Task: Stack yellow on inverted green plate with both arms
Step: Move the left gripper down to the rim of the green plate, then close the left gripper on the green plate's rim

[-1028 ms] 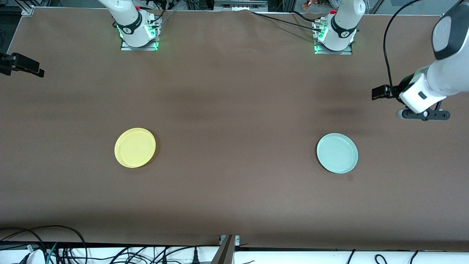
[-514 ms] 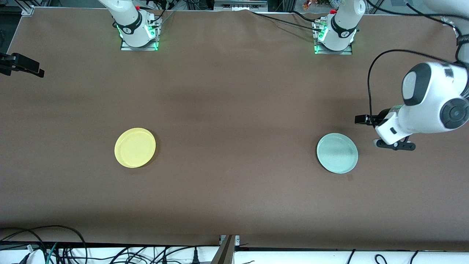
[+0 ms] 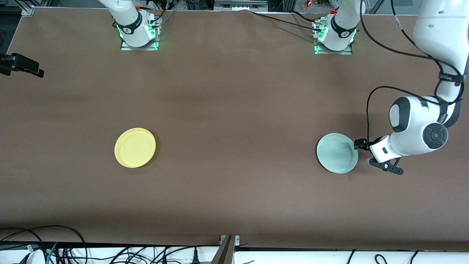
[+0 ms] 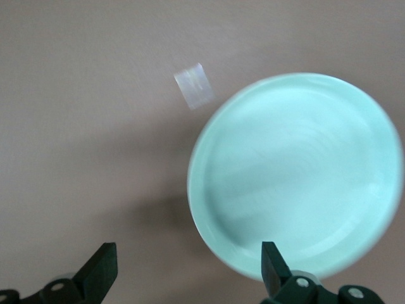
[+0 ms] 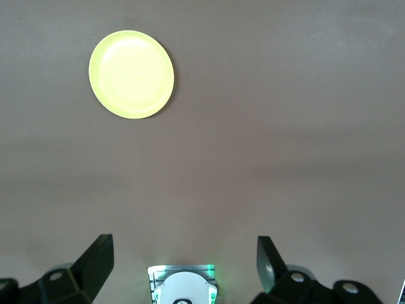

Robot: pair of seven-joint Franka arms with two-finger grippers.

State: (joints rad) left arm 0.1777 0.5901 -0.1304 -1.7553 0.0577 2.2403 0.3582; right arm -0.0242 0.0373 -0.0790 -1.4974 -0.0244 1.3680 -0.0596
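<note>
Resting rim-up: green plate, left gripper beside.

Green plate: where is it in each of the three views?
Front view: green plate on the table toward the left arm's end, the left gripper at its rim.
Left wrist view: green plate fills much of the frame, rim-up.
Right wrist view: not in it.
Shared landmark: small pale tape patch beside the plate.

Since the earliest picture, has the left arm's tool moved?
Yes. The left tool came down toward the front camera, to the rim of the round pale green plate.
</note>
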